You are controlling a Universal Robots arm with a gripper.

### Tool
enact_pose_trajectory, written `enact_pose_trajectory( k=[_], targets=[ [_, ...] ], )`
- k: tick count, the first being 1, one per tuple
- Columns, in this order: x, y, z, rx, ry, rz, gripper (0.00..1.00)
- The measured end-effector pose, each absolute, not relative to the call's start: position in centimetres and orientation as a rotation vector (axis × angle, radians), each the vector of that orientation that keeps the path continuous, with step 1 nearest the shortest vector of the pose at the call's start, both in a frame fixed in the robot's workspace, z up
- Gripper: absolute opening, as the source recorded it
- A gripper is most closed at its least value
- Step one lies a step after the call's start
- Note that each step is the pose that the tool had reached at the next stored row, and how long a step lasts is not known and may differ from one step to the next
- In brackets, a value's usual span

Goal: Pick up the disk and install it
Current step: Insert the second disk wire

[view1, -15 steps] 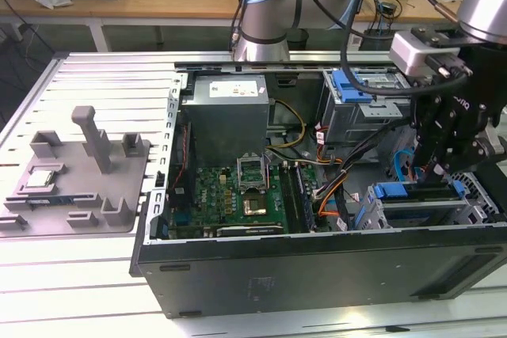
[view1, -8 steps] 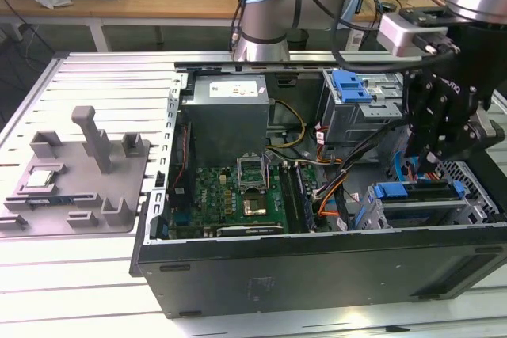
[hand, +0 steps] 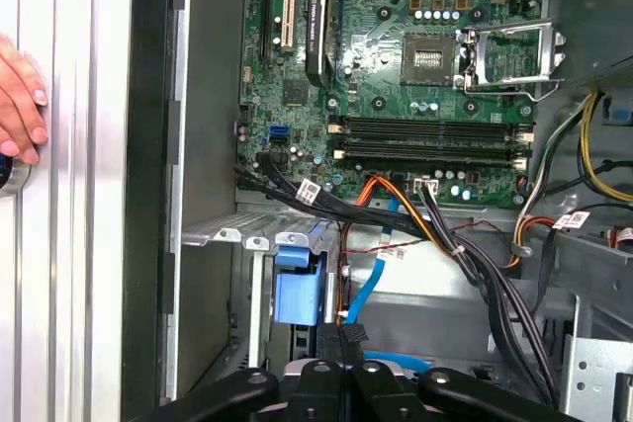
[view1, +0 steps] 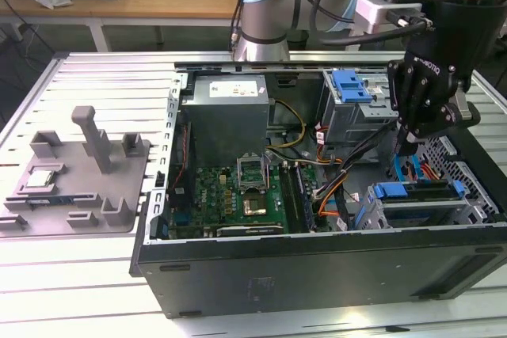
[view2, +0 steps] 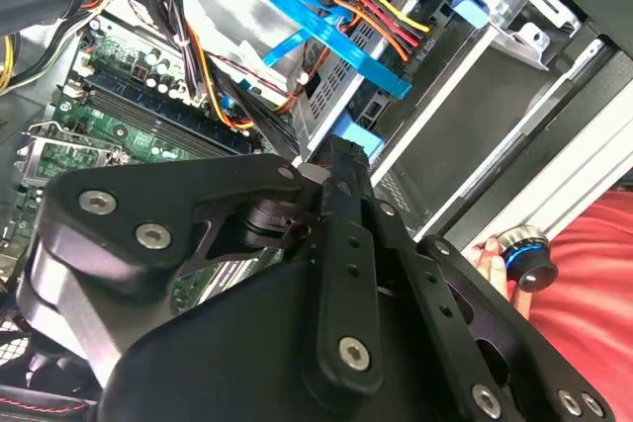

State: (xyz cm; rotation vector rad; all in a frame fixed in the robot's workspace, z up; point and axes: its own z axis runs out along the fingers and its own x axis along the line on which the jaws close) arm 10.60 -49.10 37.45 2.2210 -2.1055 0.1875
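The disk (view1: 420, 203) lies flat in the lower drive cage at the exterior view's right of the open computer case, its blue carrier frame (view1: 396, 190) along the near edge. My gripper (view1: 405, 148) hangs just above that bay, shut with nothing between its fingers. In the first wrist view the closed fingertips of the gripper (hand: 341, 338) stand beside the carrier's blue tab (hand: 297, 294). In the second wrist view the gripper (view2: 346, 155) reaches down to the blue tab (view2: 351, 130); whether it touches is hidden.
Blue and orange cables (view1: 341, 180) run between the motherboard (view1: 238, 195) and the drive cages. An upper cage with a blue latch (view1: 352, 89) stands behind. A grey fixture (view1: 79, 180) lies outside the case. A person's hand (hand: 20, 96) rests by the case edge.
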Motion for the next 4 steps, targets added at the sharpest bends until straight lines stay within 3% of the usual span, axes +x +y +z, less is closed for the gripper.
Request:
enact_pose_trajectory(
  k=[4],
  targets=[
    [10.59, -49.10, 37.45, 2.221, -2.105, 0.187, 0.11]
  ],
)
